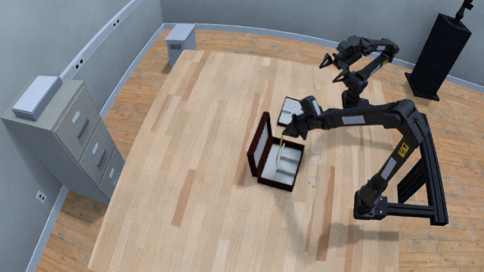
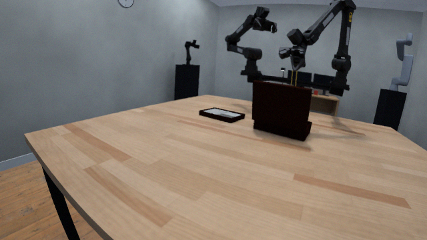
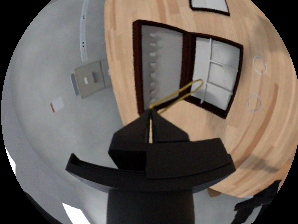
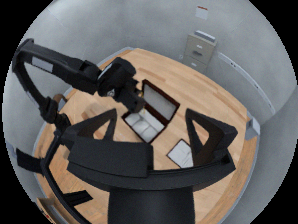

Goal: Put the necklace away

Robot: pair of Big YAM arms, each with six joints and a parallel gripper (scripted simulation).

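Top view first: the worktop (image 1: 208, 151) (image 2: 200, 173) (image 3: 200, 130) (image 4: 170, 65) fills most of the frame. Right of its centre sits the jewelry box (image 1: 277, 186) (image 2: 281, 103) (image 3: 189, 55) (image 4: 162, 92), lid raised on the left side. Inside, its long compartment (image 1: 268, 166) (image 3: 201, 60) (image 4: 156, 119) runs beside the hinge, with a divider between it and the smaller cells. A flat tray (image 1: 291, 103) (image 2: 217, 117) (image 3: 210, 11) (image 4: 182, 152) lies just above the box in that frame; I should leave it alone.

My right jaws (image 1: 327, 74) (image 2: 275, 30) are spread wide and hold nothing, in the upper right of the top view, well apart from the box. My left jaws (image 1: 285, 133) (image 2: 295, 69) are closed on the necklace (image 1: 280, 145) (image 2: 291, 78), which hangs as a narrow gold loop, its lower end over the box near the divider. I judge that I should centre the loop between lid and divider, lower slowly, then travel along the slot so the chain folds lengthwise. Opening too high could drape a strand over the divider or rim. Once all of it is down, I would part the jaws gently and rise straight.

Smallest are the two bangles, upper (image 1: 316, 153) (image 3: 253, 64) and lower (image 1: 308, 181) (image 3: 249, 103), right of the box; they can stay there.
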